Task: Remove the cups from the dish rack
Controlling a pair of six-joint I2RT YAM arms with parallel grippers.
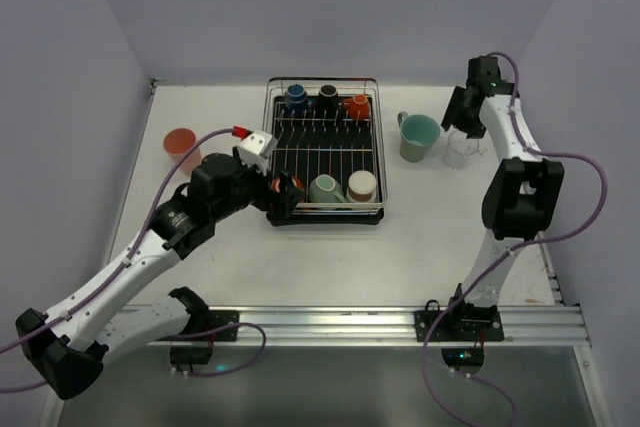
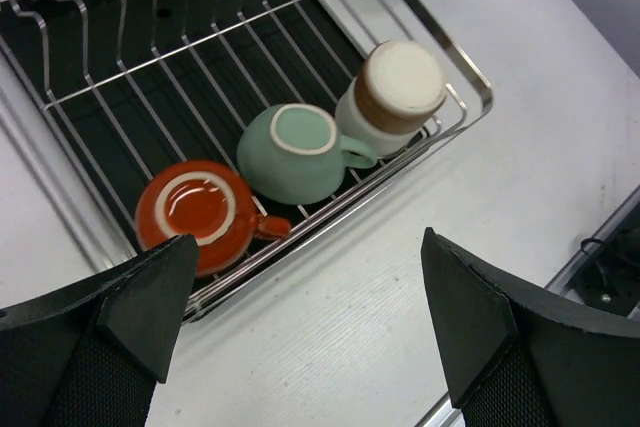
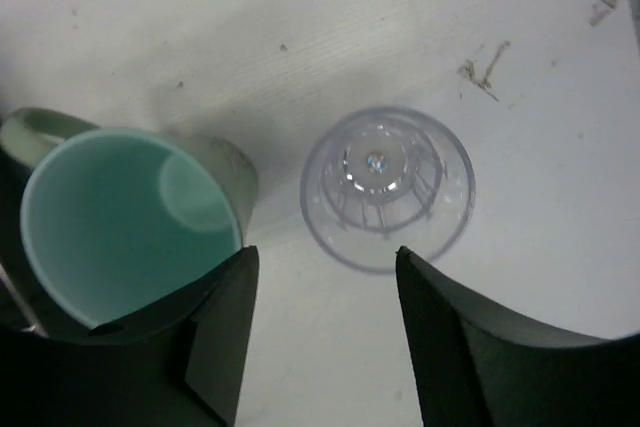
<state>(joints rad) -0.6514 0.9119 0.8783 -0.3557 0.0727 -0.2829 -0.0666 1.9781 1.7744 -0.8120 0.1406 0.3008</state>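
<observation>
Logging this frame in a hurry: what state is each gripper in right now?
Left gripper: open, holding nothing.
Right gripper: open, holding nothing, just above the clear cup.

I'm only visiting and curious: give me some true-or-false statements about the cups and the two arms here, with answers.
1. Six cups sit in the dish rack. True.
2. The clear cup is in the rack. False: it sits on the table, beside the green cup.
3. The left gripper holds the red cup. False: it is open and empty.
4. A salmon-pink cup stands left of the rack. True.
5. The right gripper is open. True.
</observation>
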